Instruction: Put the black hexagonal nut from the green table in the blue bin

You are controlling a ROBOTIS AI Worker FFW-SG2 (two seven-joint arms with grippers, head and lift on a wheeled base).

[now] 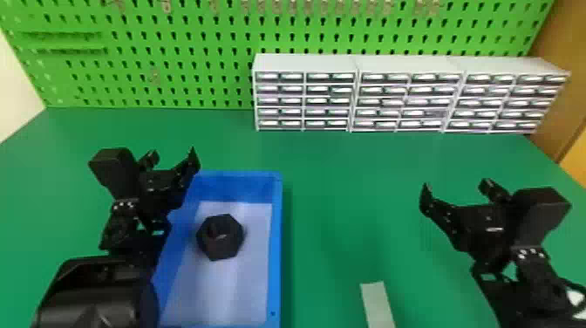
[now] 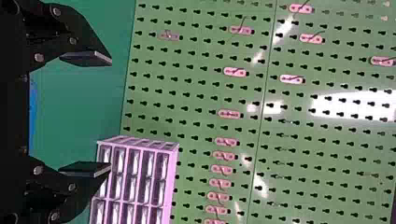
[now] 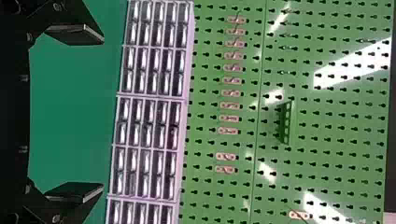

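The black hexagonal nut [image 1: 220, 237] lies inside the blue bin [image 1: 275, 244], on its pale floor, in the head view. My left gripper [image 1: 173, 158] is over the bin's left side, up and to the left of the nut and apart from it. In the left wrist view the left gripper [image 2: 109, 114] stands open, nothing between its fingers. Well to the right of the bin is my right gripper [image 1: 455, 187], above the green table [image 1: 331, 209]. The right wrist view shows the right gripper [image 3: 102, 113] open and holding nothing.
White drawer cabinets [image 1: 305, 63] stand in a row along the table's back edge, before a green pegboard [image 1: 174, 39]. A pale strip [image 1: 377, 305] lies near the front, between the bin and the right arm.
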